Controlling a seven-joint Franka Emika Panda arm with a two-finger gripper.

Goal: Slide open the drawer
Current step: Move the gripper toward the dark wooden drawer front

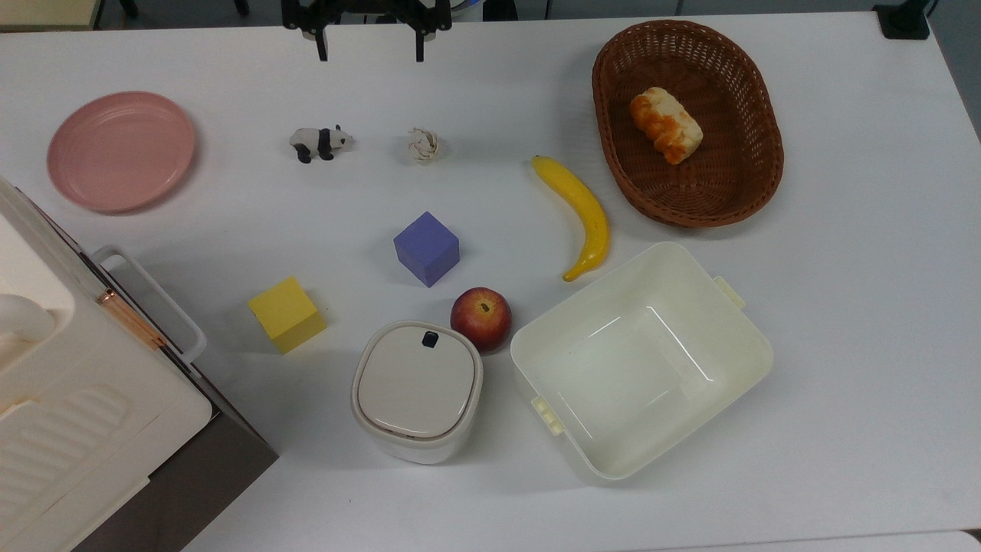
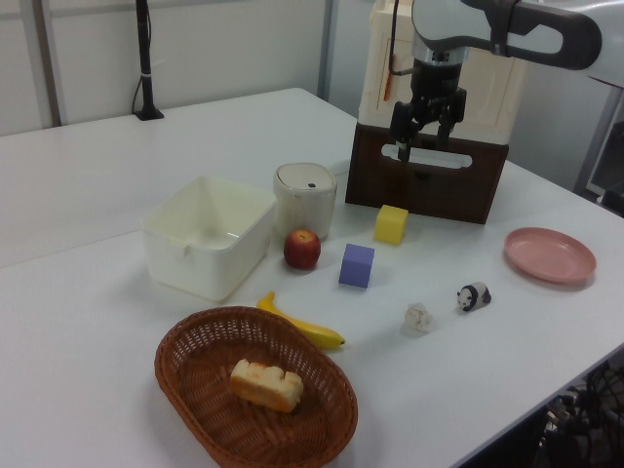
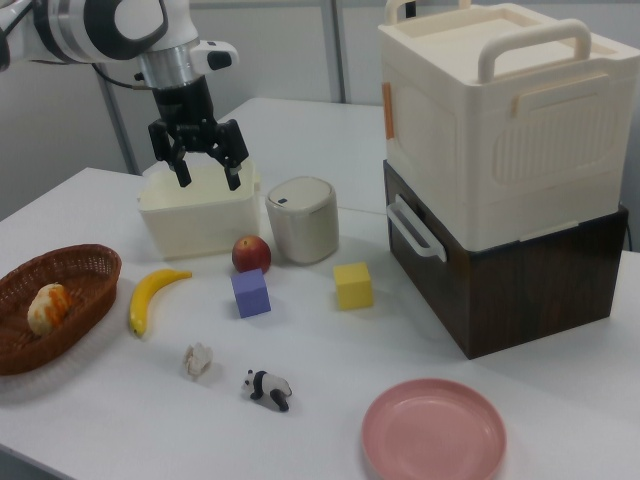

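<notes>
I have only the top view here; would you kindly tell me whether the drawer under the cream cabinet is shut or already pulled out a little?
Observer: In the right view the drawer is shut. Its dark front panel sits flush with the brown body below the cream cabinet.
Operator: Thank you. Is the gripper down by the handle?
Observer: No. In the right view the gripper hangs open in the air, clear of the table. It is far off to the right view's left of the white loop handle, with nothing between its fingers.
</notes>
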